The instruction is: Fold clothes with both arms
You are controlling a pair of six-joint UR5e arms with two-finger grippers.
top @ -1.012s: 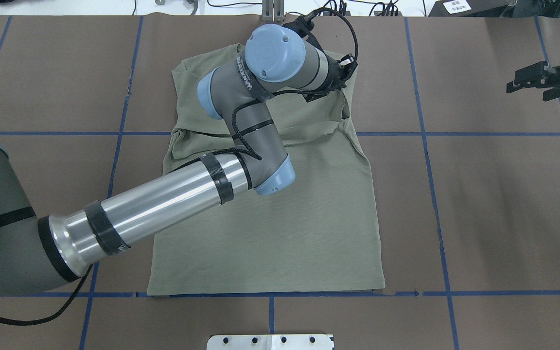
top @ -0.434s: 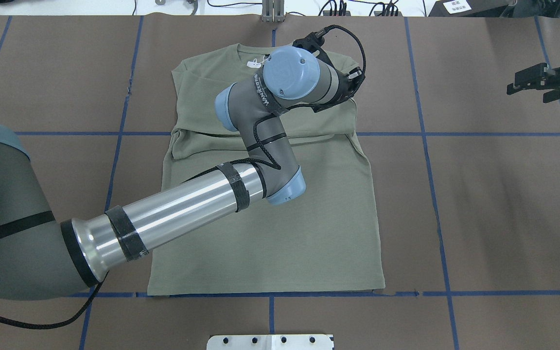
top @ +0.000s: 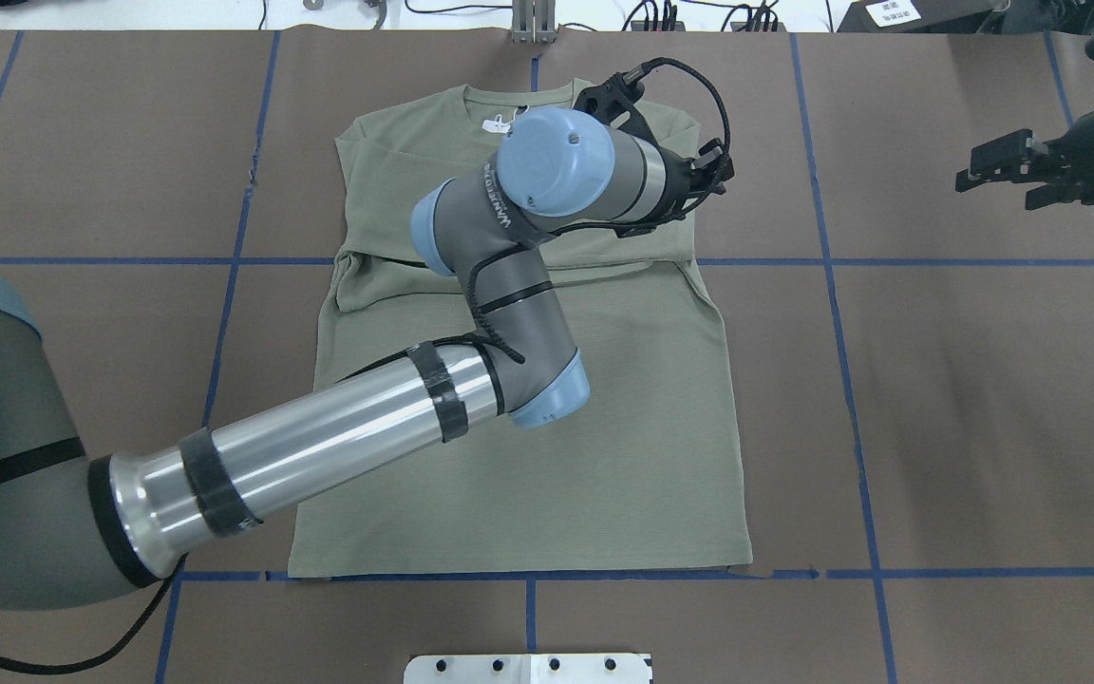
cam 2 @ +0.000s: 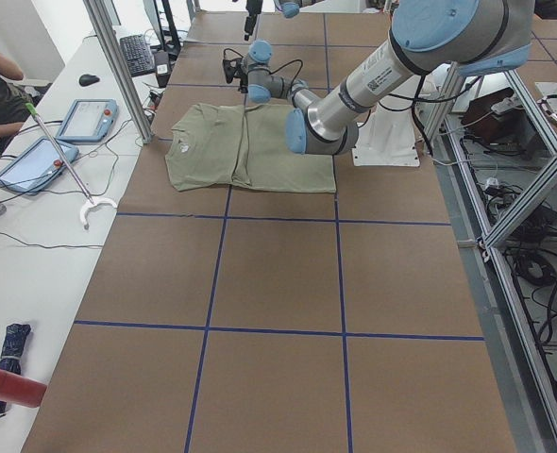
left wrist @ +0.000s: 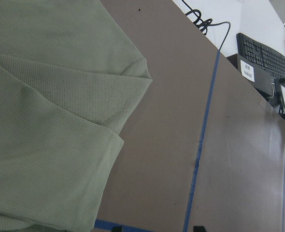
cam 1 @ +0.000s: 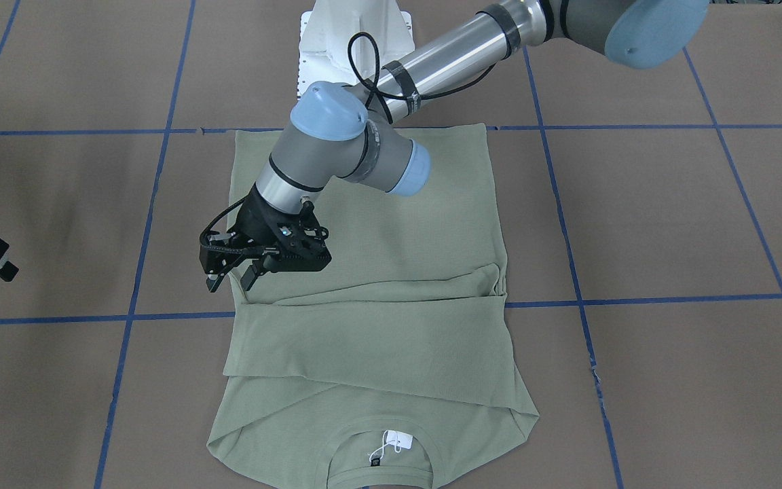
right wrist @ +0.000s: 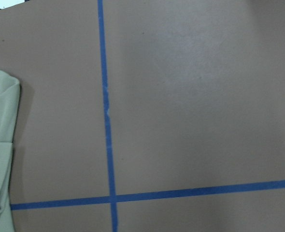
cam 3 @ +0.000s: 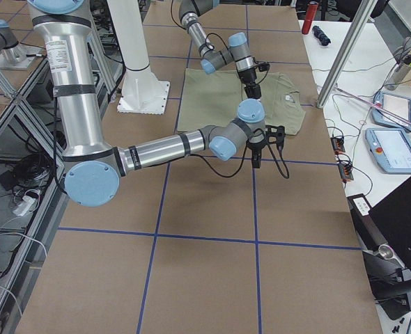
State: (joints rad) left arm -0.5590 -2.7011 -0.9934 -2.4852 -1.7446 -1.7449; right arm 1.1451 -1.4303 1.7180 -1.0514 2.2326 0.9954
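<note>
Overhead exterior: shirt under left arm

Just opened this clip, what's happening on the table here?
Two arms are partway through folding a green shirt, which lies flat with its sleeves folded across the chest. The left gripper hovers open at the shirt's edge beside the sleeve fold, holding nothing. The right gripper hangs open over the table, well clear of the shirt.

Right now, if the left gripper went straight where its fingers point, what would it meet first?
The left gripper points down: probably the brown table cover just beside the shirt; depth unclear, maybe its edge.
</note>
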